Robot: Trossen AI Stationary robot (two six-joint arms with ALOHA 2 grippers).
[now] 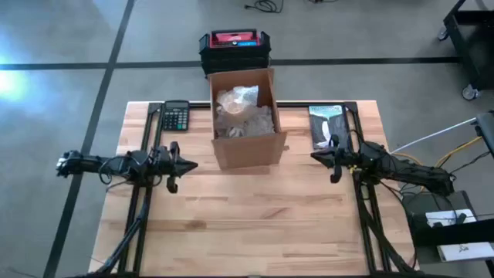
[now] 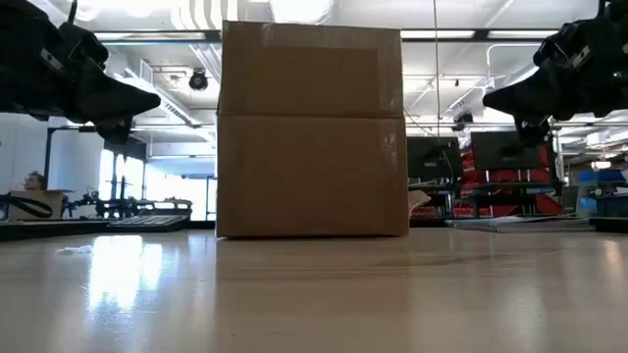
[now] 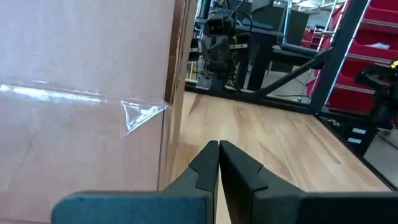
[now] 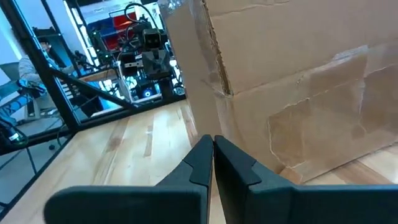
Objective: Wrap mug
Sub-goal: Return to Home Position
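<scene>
Mug shapes cannot be made out as such; only crumpled bubble wrap (image 1: 243, 108) shows inside the open box (image 1: 247, 150).

The left gripper (image 1: 191, 164) hangs above the bench (image 1: 247, 224) just left of the box, with its fingers pressed together and nothing between them. Its tip points toward the box's left wall without touching it. In the left wrist view the same gripper (image 3: 217, 147) shows its two fingers meeting at the tip, with the box wall close by and a curl of clear tape (image 3: 140, 113) lifting near the box corner.

The right gripper (image 1: 315, 157) mirrors it on the box's right side, also closed on nothing, pointing at the box and apart from it. The right wrist view shows that gripper (image 4: 211, 140) with fingers together, the box's creased corner just beyond.

In the low view both grippers hang well above the bench, level with the box's upper half.

A calculator (image 1: 175, 116) lies at the far left of the bench, and a dark flat packet (image 1: 327, 126) lies at the far right. A black and red case (image 1: 234, 48) sits on the floor beyond the bench.
</scene>
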